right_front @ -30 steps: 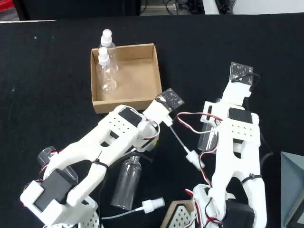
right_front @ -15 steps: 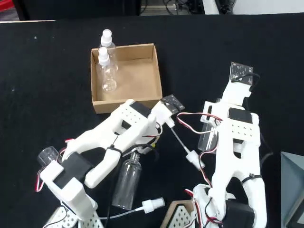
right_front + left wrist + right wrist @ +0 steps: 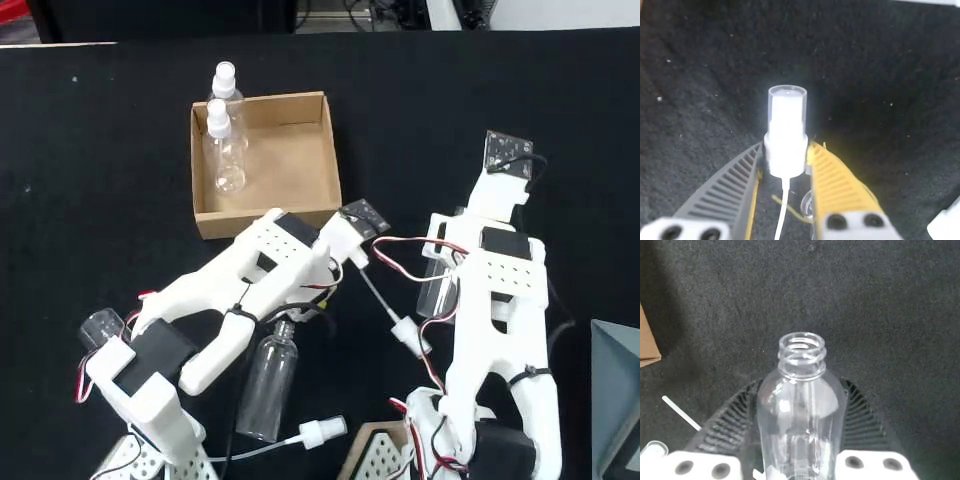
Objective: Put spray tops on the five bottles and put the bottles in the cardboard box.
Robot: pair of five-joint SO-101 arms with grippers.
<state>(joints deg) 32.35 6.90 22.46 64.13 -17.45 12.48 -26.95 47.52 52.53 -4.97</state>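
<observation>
With a spray top [image 3: 786, 117] clamped in the left gripper [image 3: 786, 148] and an open bottle [image 3: 801, 415] gripped in the right gripper [image 3: 802, 386] near the cardboard box [image 3: 332, 160], capping is judged underway: the tube [image 3: 783, 205] must be threaded into the neck [image 3: 801, 354].

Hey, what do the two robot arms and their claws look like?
The left arm and right arm are white blocky shells with rows of small holes, black motors, and red and white cables held by black ties. The left claw is ribbed, grey on one side, yellow on the other; the right claw is ribbed black on a white base.
</observation>
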